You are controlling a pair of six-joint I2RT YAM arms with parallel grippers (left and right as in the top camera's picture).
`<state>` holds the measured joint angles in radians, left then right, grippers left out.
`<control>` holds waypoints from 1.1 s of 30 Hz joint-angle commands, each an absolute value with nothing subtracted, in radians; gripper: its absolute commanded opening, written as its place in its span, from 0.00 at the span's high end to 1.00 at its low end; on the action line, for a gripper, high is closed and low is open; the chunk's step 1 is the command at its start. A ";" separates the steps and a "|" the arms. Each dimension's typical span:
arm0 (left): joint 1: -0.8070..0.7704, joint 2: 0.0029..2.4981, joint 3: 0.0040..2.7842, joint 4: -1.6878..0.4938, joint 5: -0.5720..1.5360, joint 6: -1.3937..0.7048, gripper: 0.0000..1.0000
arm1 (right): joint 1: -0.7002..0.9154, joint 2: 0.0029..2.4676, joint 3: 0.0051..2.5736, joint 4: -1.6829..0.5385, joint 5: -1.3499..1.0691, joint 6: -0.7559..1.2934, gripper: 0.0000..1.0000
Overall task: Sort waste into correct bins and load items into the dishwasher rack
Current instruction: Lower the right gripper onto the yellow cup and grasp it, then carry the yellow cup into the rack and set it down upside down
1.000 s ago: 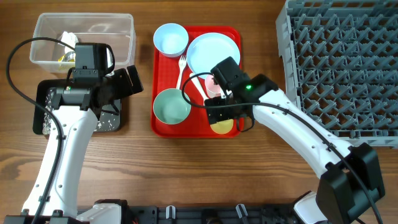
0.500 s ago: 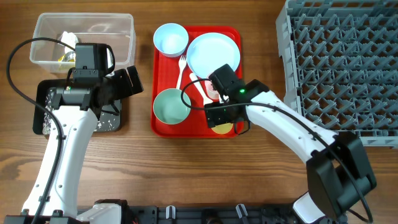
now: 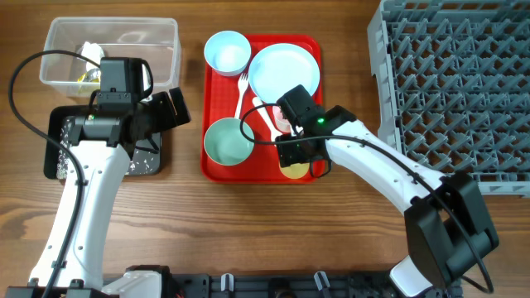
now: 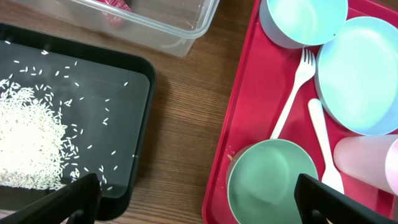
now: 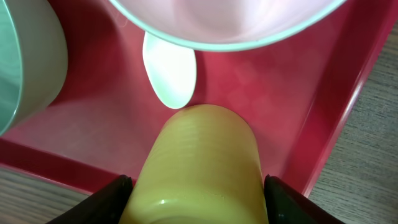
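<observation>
Right gripper [image 5: 199,188] has narrowed onto yellow cup [image 5: 199,146]; fingers [image 5: 115,191] now touch both its sides. Grip forming, rack [image 3: 455,83] next. Left gripper [image 4: 202,194] wide, empty.

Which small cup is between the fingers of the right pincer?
The yellow cup, with a finger on each side; the pink cup lies beyond the fingertips.

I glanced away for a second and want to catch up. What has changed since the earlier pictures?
The right gripper moved down a little and closed its fingers onto the sides of the yellow cup, which sits on the red tray, not yet lifted. The left gripper, open above the black tray, stayed put, as did everything else.
</observation>
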<state>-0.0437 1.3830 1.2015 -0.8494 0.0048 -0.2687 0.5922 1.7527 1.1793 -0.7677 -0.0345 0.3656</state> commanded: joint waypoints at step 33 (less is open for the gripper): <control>-0.039 1.392 1.210 -0.850 -0.002 -0.277 0.00 | 0.420 1.403 1.318 -1.006 0.027 0.392 0.56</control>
